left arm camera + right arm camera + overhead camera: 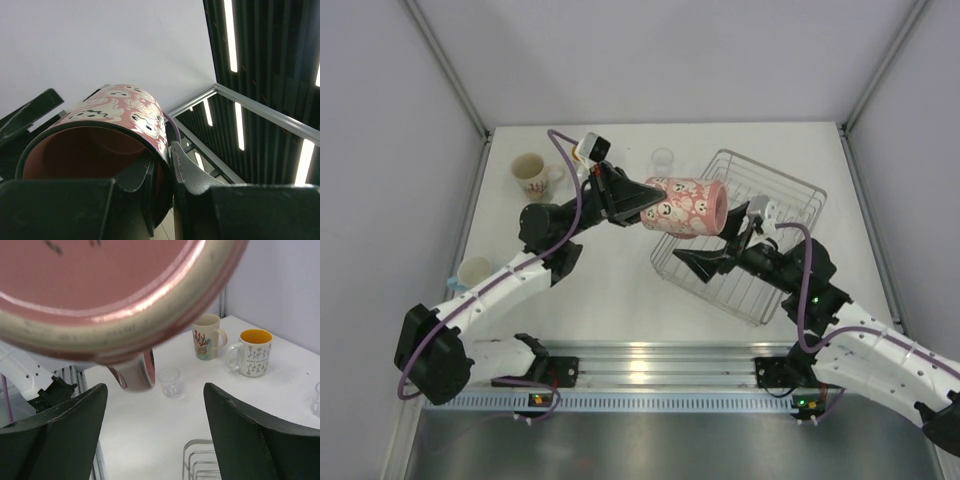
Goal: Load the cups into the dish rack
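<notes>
One pink mug (685,206) is hanging sideways over left edge of dish rack (790,190); left gripper (162,170) pinching rim, right gripper (155,400) gaping at base. We're fearing drop if left releases b4 right is clamping.

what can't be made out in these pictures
Top view: the rack floor beneath the pink mug, covered by the mug and the right arm.
Left wrist view: table and rack, out of frame; the wall and ceiling fill much of it.
Right wrist view: a glass cut off by the right edge.
Any view: whether the right claw touches the mug.
</notes>
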